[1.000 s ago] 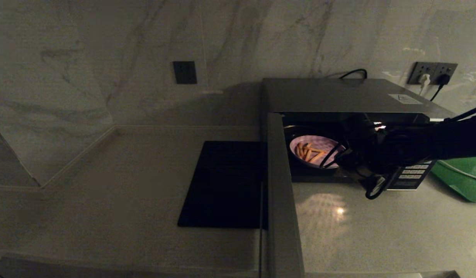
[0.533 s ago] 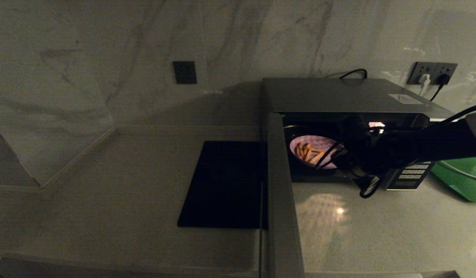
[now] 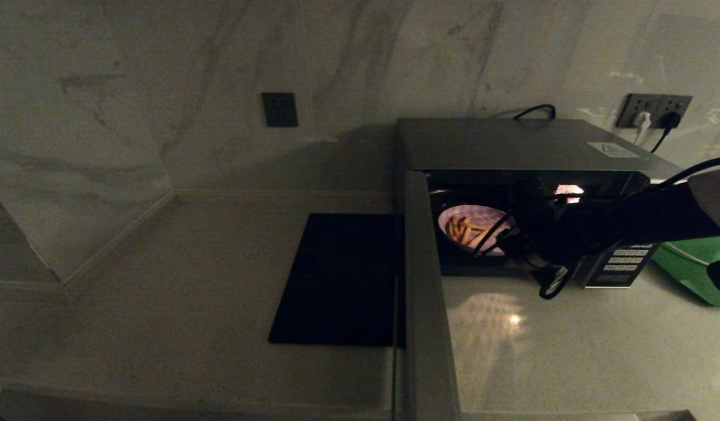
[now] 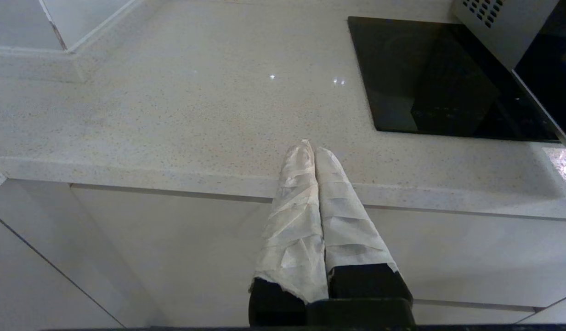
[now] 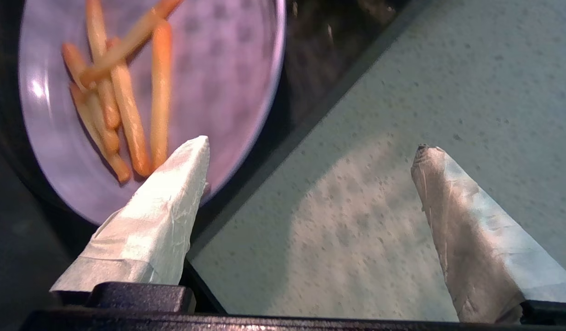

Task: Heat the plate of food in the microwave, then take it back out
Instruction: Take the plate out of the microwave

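The microwave (image 3: 512, 143) stands at the back right of the counter with its door (image 3: 421, 280) swung wide open toward me. Inside sits the pale lilac plate (image 3: 471, 225) with thin orange fries. My right gripper (image 5: 310, 145) is open at the microwave's mouth. One taped finger (image 5: 172, 193) lies over the near rim of the plate (image 5: 209, 69), the other finger (image 5: 453, 207) over the speckled counter in front. Nothing is held. My left gripper (image 4: 309, 147) is shut and empty at the counter's front edge, out of the head view.
A flat black glass cooktop is set in the counter left of the open door. A green tray (image 3: 699, 269) sits at the far right beside the button panel (image 3: 623, 263). Wall sockets (image 3: 655, 111) with cables are behind the microwave.
My right arm has shifted slightly left and toward the microwave opening. The plate, the door and the left arm have not moved.
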Motion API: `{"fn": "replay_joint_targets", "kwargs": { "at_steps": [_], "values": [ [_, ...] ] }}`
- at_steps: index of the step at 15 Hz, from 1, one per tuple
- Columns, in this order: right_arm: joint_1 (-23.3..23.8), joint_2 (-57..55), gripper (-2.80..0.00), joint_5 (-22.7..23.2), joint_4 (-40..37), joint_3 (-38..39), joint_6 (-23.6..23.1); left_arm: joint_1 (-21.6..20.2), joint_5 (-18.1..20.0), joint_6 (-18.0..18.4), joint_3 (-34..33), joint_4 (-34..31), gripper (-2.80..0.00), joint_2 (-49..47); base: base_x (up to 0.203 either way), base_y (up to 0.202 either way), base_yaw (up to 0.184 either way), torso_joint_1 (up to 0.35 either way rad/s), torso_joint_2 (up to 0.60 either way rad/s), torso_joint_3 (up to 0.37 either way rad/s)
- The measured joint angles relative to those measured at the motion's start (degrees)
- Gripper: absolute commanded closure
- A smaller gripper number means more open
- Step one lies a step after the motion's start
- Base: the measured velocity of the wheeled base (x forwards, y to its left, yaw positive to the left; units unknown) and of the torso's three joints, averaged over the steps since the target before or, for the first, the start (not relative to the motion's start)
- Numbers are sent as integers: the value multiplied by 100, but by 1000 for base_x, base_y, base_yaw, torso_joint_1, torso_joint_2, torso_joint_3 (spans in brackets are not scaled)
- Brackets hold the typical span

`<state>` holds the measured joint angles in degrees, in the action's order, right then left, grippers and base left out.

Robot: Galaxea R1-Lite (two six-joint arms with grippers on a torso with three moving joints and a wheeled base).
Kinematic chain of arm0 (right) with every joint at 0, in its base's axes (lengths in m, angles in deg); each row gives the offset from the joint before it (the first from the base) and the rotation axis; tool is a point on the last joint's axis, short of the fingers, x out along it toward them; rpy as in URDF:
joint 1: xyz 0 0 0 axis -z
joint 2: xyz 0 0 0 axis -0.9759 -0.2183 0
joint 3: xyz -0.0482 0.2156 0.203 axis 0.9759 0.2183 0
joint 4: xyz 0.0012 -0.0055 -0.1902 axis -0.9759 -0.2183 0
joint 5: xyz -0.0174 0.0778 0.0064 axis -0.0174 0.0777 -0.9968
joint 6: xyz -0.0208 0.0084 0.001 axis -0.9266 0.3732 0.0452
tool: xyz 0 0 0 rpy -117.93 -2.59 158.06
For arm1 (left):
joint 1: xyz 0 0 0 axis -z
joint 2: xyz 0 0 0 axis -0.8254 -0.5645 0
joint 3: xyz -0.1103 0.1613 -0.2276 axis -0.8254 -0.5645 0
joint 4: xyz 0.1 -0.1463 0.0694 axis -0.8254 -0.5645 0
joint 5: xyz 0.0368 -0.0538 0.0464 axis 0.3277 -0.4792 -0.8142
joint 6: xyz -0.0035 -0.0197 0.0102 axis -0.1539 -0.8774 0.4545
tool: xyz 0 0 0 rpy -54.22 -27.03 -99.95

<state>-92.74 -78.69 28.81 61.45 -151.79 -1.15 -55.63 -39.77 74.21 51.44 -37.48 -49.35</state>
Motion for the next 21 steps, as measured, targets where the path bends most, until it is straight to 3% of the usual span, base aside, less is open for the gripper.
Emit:
{"fn": "replay_joint_targets", "kwargs": {
  "at_steps": [6,21],
  "values": [
    [105,-164,-280,144,434,-46,4,0,0,2,0,0,0,0,0,0,0,0,0,0],
    [113,-351,-280,176,441,71,34,0,2,2,0,0,0,0,0,0,0,0,0,0]
  ]
}}
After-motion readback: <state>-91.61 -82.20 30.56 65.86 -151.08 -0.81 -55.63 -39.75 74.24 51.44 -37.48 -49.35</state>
